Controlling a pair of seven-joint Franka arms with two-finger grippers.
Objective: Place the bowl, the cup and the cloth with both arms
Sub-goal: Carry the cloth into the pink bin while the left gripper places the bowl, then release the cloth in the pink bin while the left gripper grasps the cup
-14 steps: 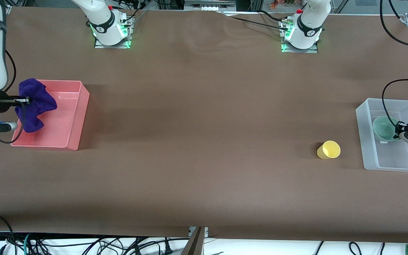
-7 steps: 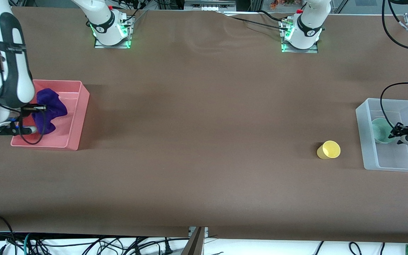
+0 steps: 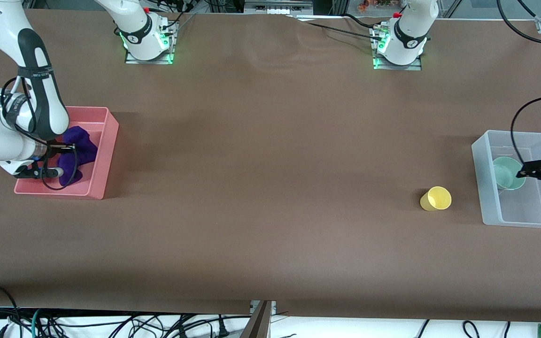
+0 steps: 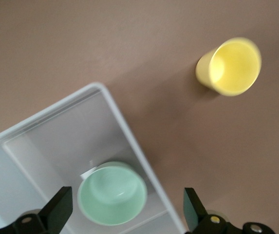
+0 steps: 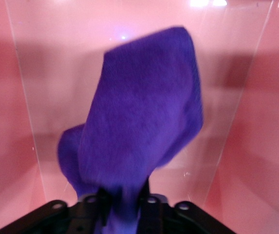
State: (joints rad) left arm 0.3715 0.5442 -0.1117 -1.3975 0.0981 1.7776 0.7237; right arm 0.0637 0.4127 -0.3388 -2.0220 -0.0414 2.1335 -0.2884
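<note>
The bowl (image 4: 112, 193) sits upright in the clear bin (image 3: 486, 188), its hollow shown by the left wrist view. The left gripper (image 4: 124, 214) hovers above it, jaws spread. The cup (image 3: 436, 198) stands on the surface beside the bin. In the pink bin (image 3: 104, 155), the right gripper (image 3: 69, 147) pinches the cloth (image 3: 77, 155).

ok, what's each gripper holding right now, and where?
Right gripper pinches the purple cloth by a bunched fold, over the pink bin. Left gripper is open, holding nothing; the green bowl sits in the clear bin.
</note>
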